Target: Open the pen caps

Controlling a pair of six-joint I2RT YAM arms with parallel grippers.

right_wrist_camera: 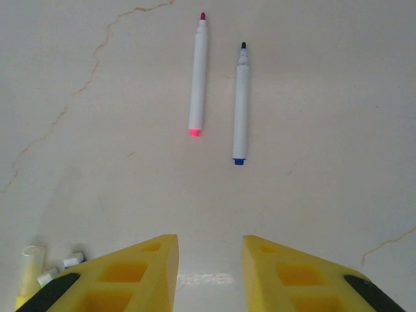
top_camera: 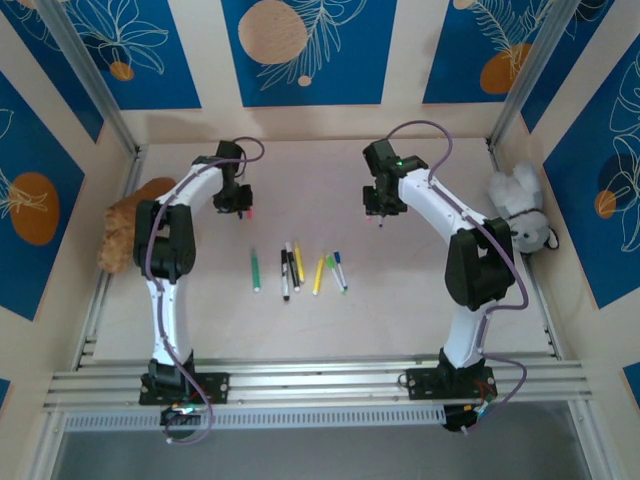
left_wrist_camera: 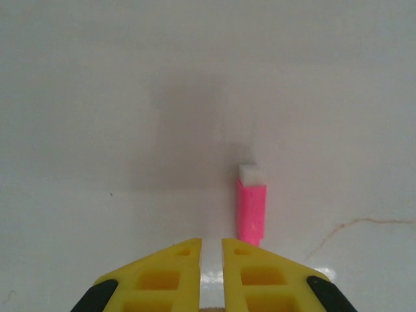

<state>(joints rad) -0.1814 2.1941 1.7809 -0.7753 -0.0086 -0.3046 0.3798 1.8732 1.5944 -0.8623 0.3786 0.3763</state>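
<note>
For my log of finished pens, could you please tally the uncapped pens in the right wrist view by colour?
Pink pen: 1
Blue pen: 1
Total: 2

We look down from above and behind on the whole tabletop (top_camera: 400, 320). Our two wrist cameras hang close over that same tabletop, each angled forward onto a small patch.
</note>
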